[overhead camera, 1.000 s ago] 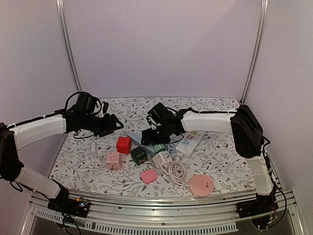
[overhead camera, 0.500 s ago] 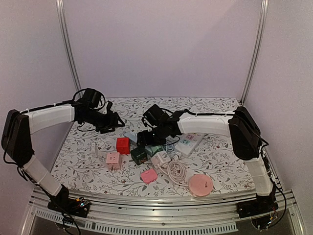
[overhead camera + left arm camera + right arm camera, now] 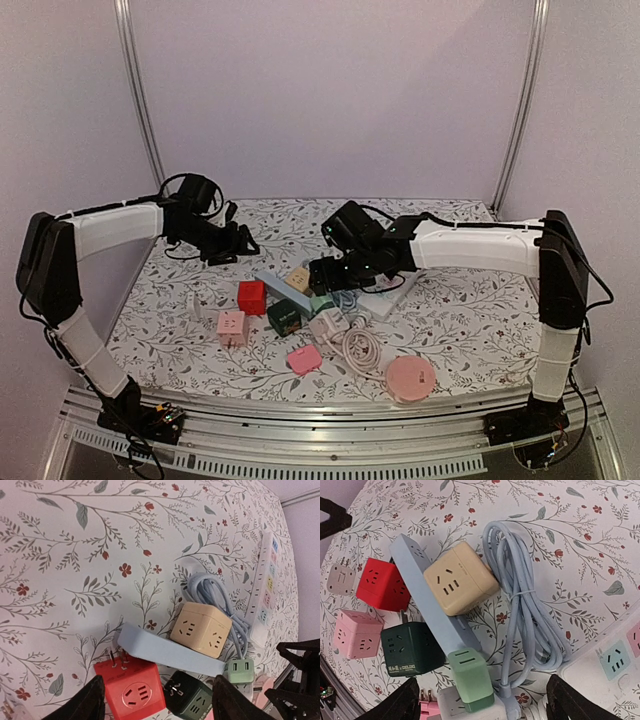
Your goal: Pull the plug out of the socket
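Note:
A light-blue power strip (image 3: 272, 284) lies among cube sockets at the table's middle. A beige cube plug (image 3: 297, 279) and a small green plug (image 3: 322, 303) sit plugged into it. In the right wrist view the strip (image 3: 432, 595) runs diagonally, with the beige cube (image 3: 460, 577) at its middle and the green plug (image 3: 470, 677) at its near end. My right gripper (image 3: 485, 707) is open just above the green plug. My left gripper (image 3: 157, 707) is open above the red cube (image 3: 132, 690) and the dark green cube (image 3: 192, 697), touching nothing. The strip (image 3: 170, 650) and the beige cube (image 3: 202, 628) lie beyond it.
A coiled blue cable (image 3: 520, 610) and a white multi-socket strip (image 3: 610, 655) lie to the right. A pink cube (image 3: 231, 327), a white cube (image 3: 330, 322) with a coiled white cord (image 3: 362, 348), a small pink plug (image 3: 304, 359) and a round pink disc (image 3: 412, 379) lie nearer the front.
My right gripper has shifted right, now over the strip's green-plug end, and the right arm has stretched out. My left arm has swung farther back; its gripper moved only slightly.

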You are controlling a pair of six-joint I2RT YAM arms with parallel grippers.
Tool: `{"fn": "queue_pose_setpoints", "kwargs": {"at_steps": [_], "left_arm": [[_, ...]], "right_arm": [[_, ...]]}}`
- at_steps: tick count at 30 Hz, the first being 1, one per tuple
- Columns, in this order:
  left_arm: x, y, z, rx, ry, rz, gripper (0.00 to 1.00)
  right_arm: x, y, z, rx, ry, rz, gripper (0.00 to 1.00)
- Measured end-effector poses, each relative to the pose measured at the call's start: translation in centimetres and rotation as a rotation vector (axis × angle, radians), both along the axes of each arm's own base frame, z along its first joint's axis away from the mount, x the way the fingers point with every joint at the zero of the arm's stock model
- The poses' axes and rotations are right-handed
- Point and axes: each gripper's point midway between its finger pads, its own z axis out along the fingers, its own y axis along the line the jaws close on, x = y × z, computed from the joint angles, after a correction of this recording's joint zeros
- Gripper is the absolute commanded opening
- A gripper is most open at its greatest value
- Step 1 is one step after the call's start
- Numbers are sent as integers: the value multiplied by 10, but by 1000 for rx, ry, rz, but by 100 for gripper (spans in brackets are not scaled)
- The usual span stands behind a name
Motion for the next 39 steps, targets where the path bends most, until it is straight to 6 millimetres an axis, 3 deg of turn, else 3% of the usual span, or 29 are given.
{"fn": "queue_pose_setpoints", "kwargs": {"at_steps": [5, 8, 11, 14, 17, 27, 35, 39], "left_arm": [[15, -28, 37, 28, -142, -110, 73], [16, -54, 40, 72, -185, -184, 79], [16, -77, 29, 124, -193, -227, 80], [14, -91, 11, 171, -174, -251, 81], [15, -105, -10, 204, -143, -277, 81], [10, -128, -51, 284, -78, -383, 83], [0, -128, -60, 358, -73, -429, 84], [-4, -131, -62, 381, -84, -457, 77]], "right_arm": [[-8, -31, -30, -75, 21, -76, 88], [-20, -64, -29, -105, 6, -126, 89], [-25, -85, -3, -91, -40, -164, 89], [-21, -92, 28, -48, -106, -191, 89], [-18, -99, 44, -42, -153, -212, 93], [-22, -134, 20, -121, -150, -252, 93], [-23, -136, 21, -97, -149, -256, 94], [-20, -133, 21, -81, -138, -254, 94]]}}
